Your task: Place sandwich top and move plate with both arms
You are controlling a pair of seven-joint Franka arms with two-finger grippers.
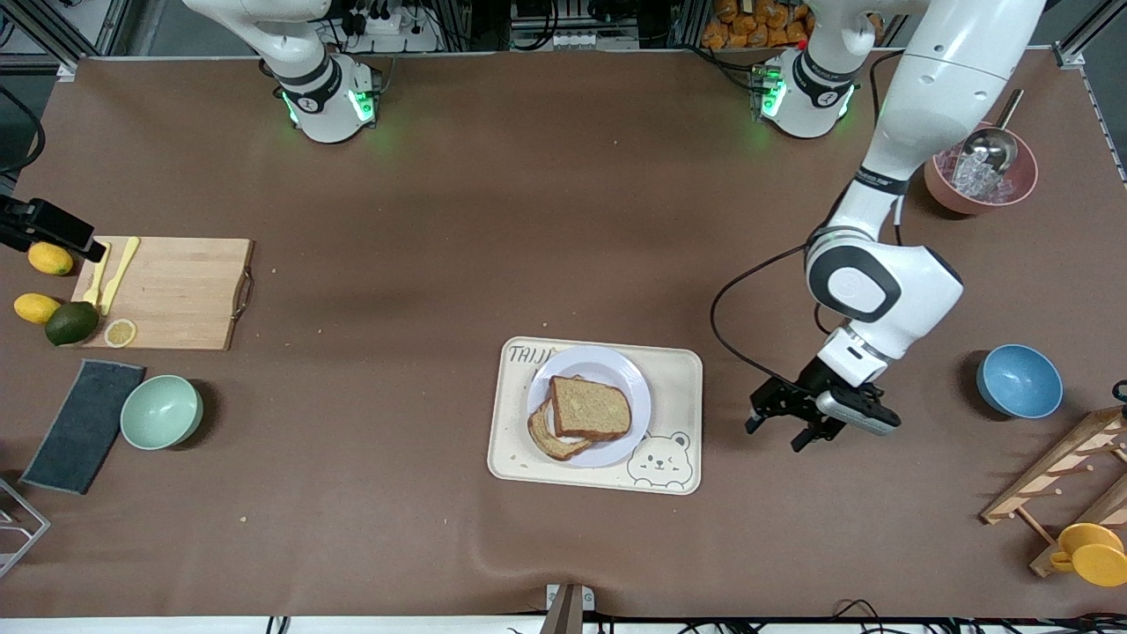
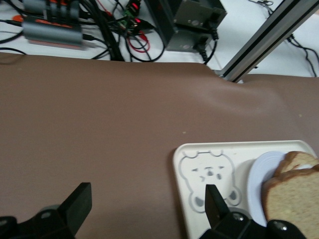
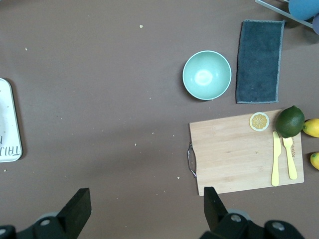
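The sandwich top [image 1: 592,407], a plain brown bread slice, lies on another slice [image 1: 553,440] on the white plate [image 1: 616,365]. The plate sits on the cream bear tray [image 1: 678,379]. My left gripper [image 1: 775,436] is open and empty, low over the table beside the tray, toward the left arm's end. In the left wrist view the gripper [image 2: 147,204] has one finger [image 2: 215,201] over the tray's bear corner [image 2: 209,174], with the plate [image 2: 261,174] and the bread [image 2: 294,199] close by. My right gripper [image 3: 144,206] is open and empty, high over bare table, at the left edge of the front view.
A cutting board [image 1: 167,291] with yellow cutlery, lemons and an avocado, a mint bowl [image 1: 161,411] and a dark towel [image 1: 84,425] lie at the right arm's end. A blue bowl [image 1: 1019,380], a pink ice bowl [image 1: 980,180] and a wooden rack [image 1: 1065,475] lie at the left arm's end.
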